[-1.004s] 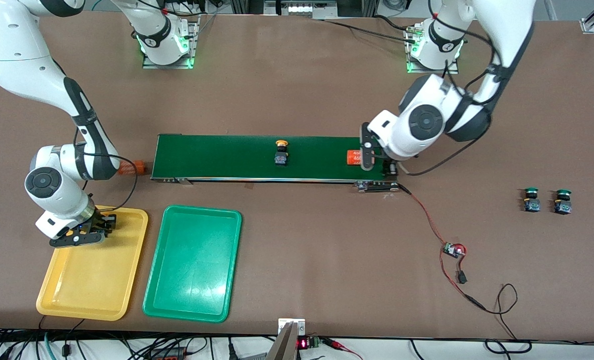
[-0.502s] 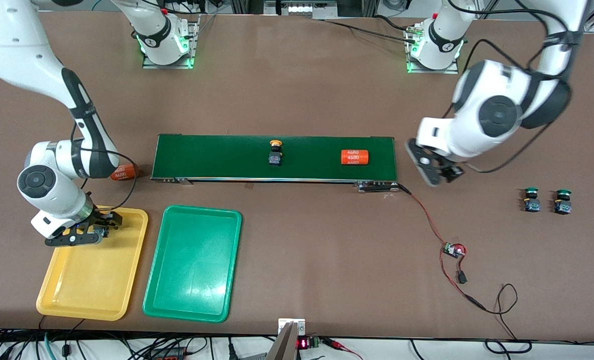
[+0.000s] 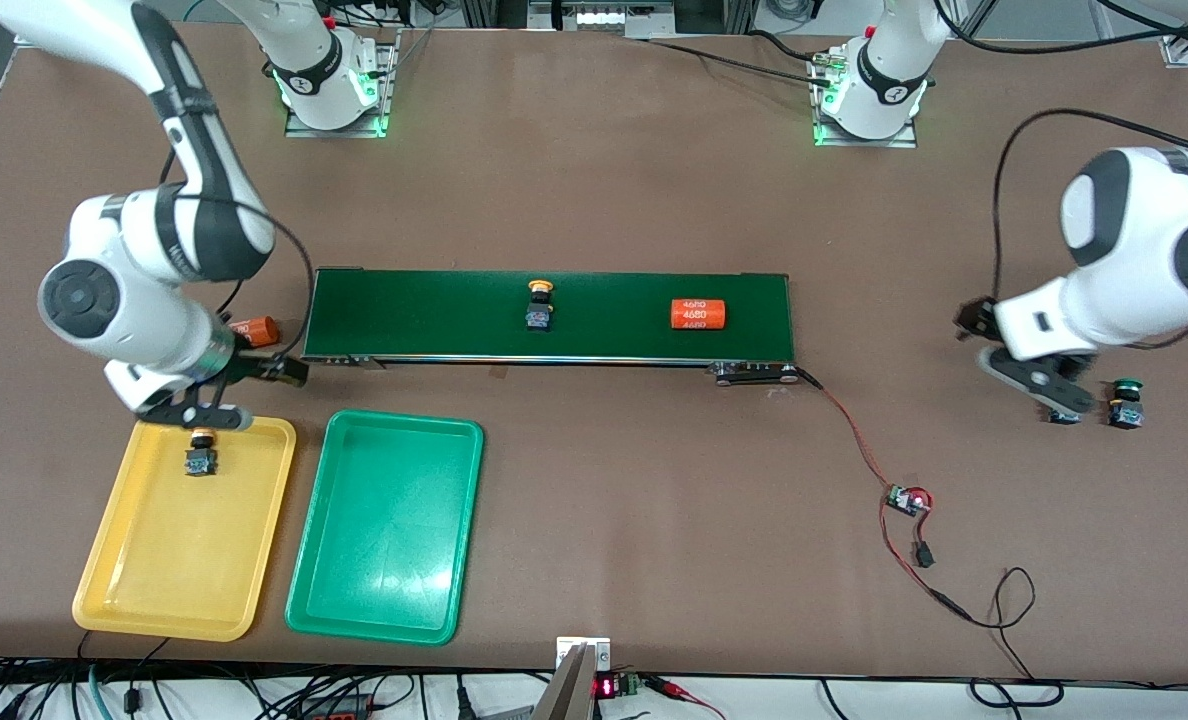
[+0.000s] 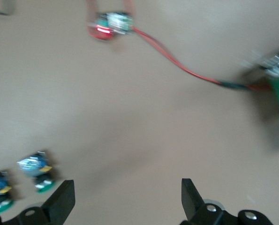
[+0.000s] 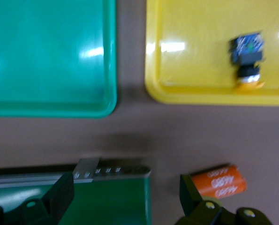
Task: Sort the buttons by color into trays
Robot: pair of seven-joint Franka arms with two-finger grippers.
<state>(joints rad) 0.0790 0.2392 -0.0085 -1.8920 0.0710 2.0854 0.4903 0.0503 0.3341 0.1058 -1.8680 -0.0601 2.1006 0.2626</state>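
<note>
One yellow button lies in the yellow tray, another on the belt; two green buttons sit below and to the side of the released left end effector. Right end effector, released, hangs over the yellow tray's rim.

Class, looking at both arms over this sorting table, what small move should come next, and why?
Probably the left gripper should lower, open, onto the nearer green-capped push-button: it hangs high up, off to the side of the pair, and the green plastic tray holds nothing. The right gripper, open, has one yellow-capped button lying in the yellow tray.
</note>
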